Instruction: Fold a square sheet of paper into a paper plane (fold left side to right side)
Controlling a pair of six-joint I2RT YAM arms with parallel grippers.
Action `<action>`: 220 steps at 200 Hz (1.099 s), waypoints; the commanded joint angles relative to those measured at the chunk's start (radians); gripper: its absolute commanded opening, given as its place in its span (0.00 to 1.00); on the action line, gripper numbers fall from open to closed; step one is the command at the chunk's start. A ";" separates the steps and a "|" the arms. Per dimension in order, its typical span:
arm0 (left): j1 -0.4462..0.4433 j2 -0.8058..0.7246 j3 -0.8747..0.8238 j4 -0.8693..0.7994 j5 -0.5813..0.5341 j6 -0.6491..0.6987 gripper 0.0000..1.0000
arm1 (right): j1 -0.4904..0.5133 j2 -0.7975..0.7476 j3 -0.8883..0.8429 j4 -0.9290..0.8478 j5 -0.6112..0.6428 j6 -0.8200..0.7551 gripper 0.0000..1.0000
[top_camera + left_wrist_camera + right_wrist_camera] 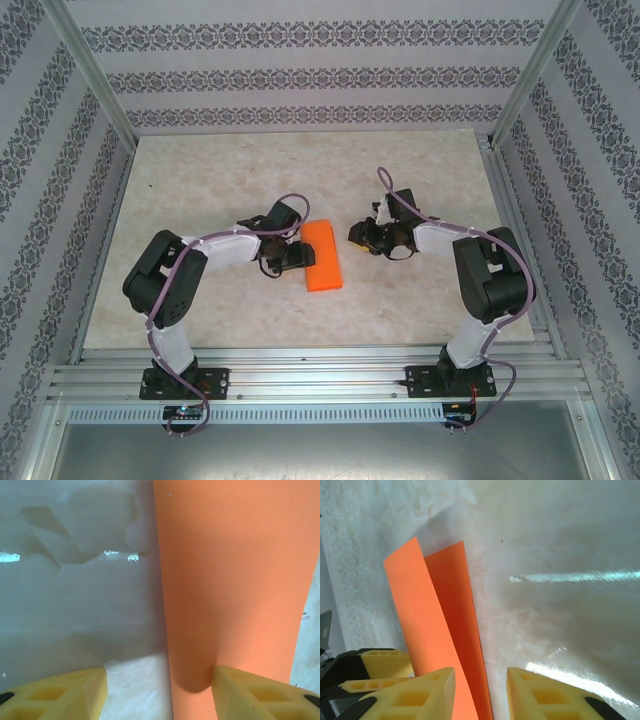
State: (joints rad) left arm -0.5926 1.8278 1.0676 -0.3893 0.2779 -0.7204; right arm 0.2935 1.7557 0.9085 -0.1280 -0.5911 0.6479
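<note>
The square sheet of paper (322, 256) is bright orange and lies on the table folded in half into a narrow upright strip. My left gripper (298, 257) sits at the strip's left edge, open. In the left wrist view the paper (235, 580) has its left edge between the yellow fingers (75, 695), and the right finger rests against it. My right gripper (359, 238) stands open just right of the strip. In the right wrist view the paper (427, 630) shows its top flap lifted off the darker lower layer, whose right edge runs into the gap between the fingertips (550, 695).
The pale marbled table (200, 180) is walled by patterned panels on three sides with metal posts (90, 70) at the corners. An aluminium rail (320, 380) carries both arm bases at the near edge. The left gripper's yellow fingers (385, 661) show left of the paper in the right wrist view.
</note>
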 commanded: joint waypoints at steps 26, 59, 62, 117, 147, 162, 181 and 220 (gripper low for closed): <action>-0.065 0.117 0.059 0.080 0.017 0.058 0.60 | -0.002 -0.036 -0.025 -0.042 0.025 -0.048 0.32; -0.070 0.132 0.071 0.069 0.008 0.063 0.60 | 0.002 -0.042 -0.028 -0.049 0.022 -0.051 0.32; -0.070 0.135 0.071 0.068 0.009 0.063 0.60 | 0.001 -0.042 -0.028 -0.049 0.022 -0.050 0.32; -0.070 0.153 0.072 0.067 -0.002 0.054 0.60 | 0.029 -0.041 -0.037 -0.034 0.009 -0.031 0.32; -0.070 0.157 0.076 0.063 -0.005 0.053 0.60 | 0.052 -0.035 -0.048 0.005 -0.019 0.003 0.28; -0.070 0.159 0.076 0.062 -0.008 0.053 0.60 | 0.070 -0.029 -0.048 0.014 -0.022 0.013 0.25; -0.070 0.162 0.077 0.063 -0.009 0.052 0.60 | 0.085 -0.018 -0.044 0.021 -0.022 0.021 0.22; -0.071 0.175 0.084 0.062 -0.007 0.052 0.60 | 0.092 -0.013 -0.043 0.021 -0.019 0.025 0.21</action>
State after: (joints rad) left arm -0.6121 1.8832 1.1606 -0.5079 0.2352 -0.6888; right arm 0.3798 1.7470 0.8677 -0.1341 -0.6010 0.6609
